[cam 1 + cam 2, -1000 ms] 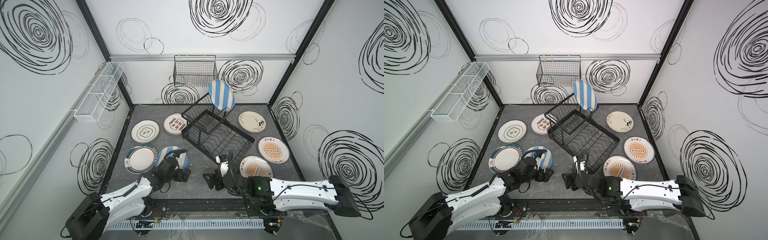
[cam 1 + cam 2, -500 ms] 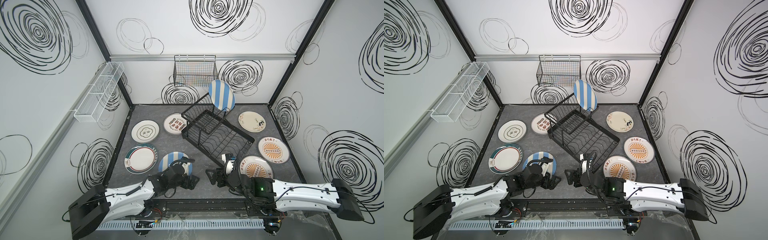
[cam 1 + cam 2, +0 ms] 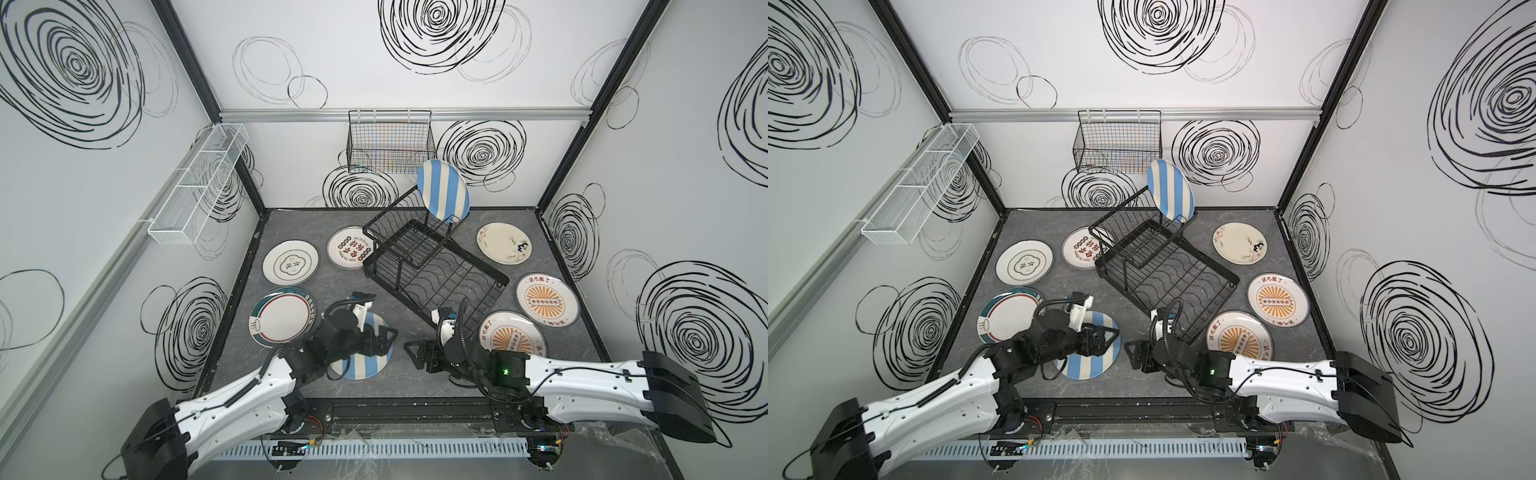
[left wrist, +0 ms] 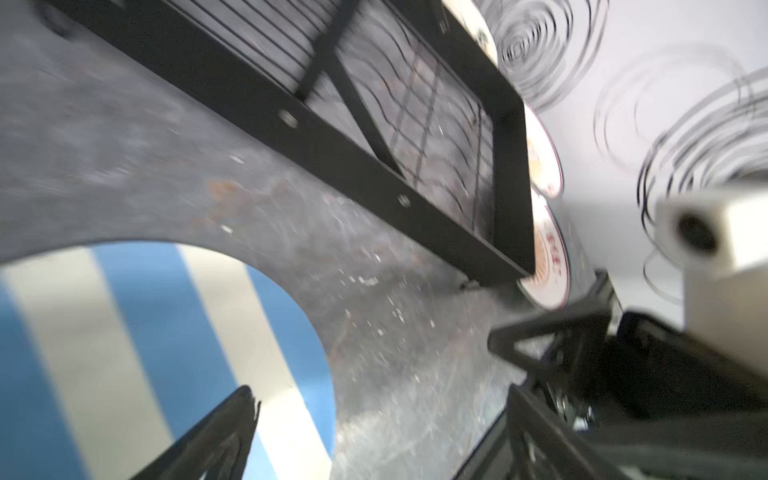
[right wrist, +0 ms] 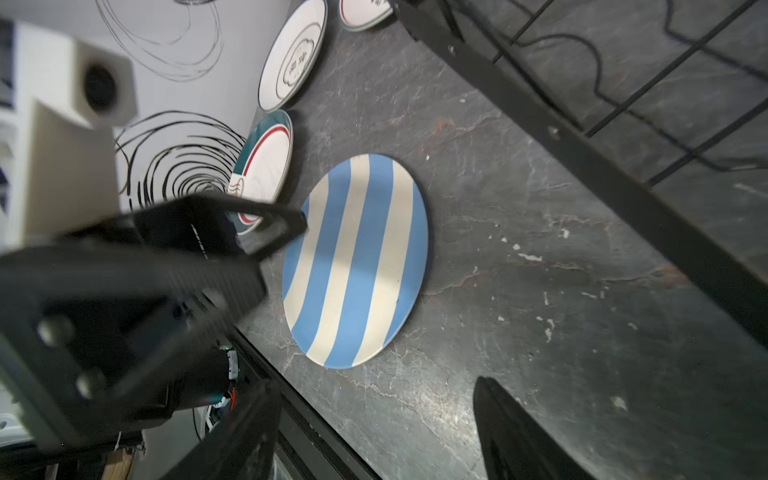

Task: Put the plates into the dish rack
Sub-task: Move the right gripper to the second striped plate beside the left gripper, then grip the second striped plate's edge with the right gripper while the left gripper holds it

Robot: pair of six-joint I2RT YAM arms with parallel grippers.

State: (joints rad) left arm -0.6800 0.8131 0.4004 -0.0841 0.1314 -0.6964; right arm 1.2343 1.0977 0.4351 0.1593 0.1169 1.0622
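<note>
Seven to go, I reckon. Left gripper (image 3: 384, 338) is at the near blue-and-cream striped round plate (image 3: 360, 366), can't tell its jaws; right gripper (image 5: 374, 386) gapes empty. Next: pinch that rim.

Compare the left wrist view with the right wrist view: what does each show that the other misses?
Only the left wrist view: two orange sunburst plates past the dish rack, and the right arm's wrist camera. Only the right wrist view: the cloud-emblem plate, the green-rimmed plate, and the left arm's wrist camera. Both: the blue-striped plate lying flat on the table, and the rack's black frame.
</note>
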